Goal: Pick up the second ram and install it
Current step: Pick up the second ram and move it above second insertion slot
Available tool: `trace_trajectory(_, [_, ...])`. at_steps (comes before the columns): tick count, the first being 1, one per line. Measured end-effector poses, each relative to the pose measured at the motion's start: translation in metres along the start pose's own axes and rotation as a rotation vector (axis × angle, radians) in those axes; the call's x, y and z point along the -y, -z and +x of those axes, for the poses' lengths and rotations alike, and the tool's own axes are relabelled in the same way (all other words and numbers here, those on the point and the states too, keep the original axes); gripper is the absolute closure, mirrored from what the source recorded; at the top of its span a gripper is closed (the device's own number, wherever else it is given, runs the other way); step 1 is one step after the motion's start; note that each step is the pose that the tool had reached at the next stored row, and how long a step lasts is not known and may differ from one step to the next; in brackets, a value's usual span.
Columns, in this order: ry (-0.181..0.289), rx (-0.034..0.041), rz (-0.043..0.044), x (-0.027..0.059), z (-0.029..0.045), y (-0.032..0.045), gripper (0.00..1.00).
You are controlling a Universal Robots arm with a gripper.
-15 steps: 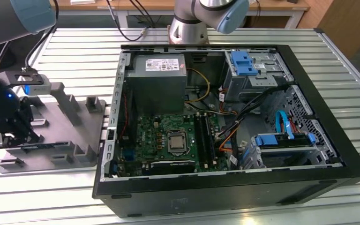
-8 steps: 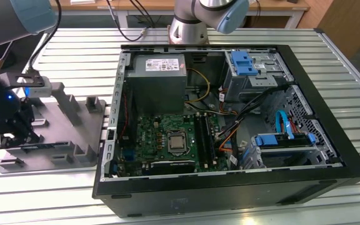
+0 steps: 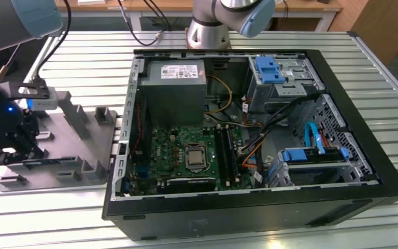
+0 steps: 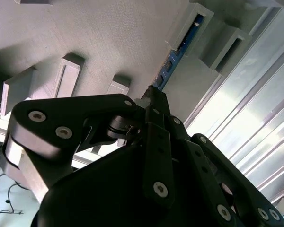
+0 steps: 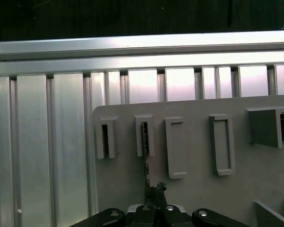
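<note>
Right, gripper (image 4: 154,96) is pinched shut on the second ram (image 4: 172,64), which stands edgewise in a grey tray (image 5: 199,189) slot. Can't read the power supply label (image 3: 182,71), too small.

We see the black gripper (image 4: 155,96) filling the foreground, its fingertips drawn together at the centre of the frame and pinching the near end of the second ram (image 4: 172,61). The strip's far end sits in a slotted rib (image 4: 191,21) of the grey tray (image 4: 109,38). Beyond the tray's edge lies the ribbed metal table (image 4: 255,104).
</note>
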State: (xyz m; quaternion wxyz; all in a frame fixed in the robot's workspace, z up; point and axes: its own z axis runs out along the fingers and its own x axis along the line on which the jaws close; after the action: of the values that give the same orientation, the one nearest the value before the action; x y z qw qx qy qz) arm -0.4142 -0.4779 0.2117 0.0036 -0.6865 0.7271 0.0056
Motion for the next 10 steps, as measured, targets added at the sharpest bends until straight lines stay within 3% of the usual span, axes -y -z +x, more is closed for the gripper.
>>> trace_trajectory(4, [0.0, 0.0, 0.0, 0.0, 0.0, 0.0, 0.89])
trace_trajectory(6, [0.0, 0.0, 0.0, 0.0, 0.0, 0.0, 0.84])
trace_trajectory(7, [0.0, 0.0, 0.0, 0.0, 0.0, 0.0, 0.76])
trace_trajectory(10, [0.002, 0.0002, 0.0002, 0.0, 0.0008, -0.0003, 0.76])
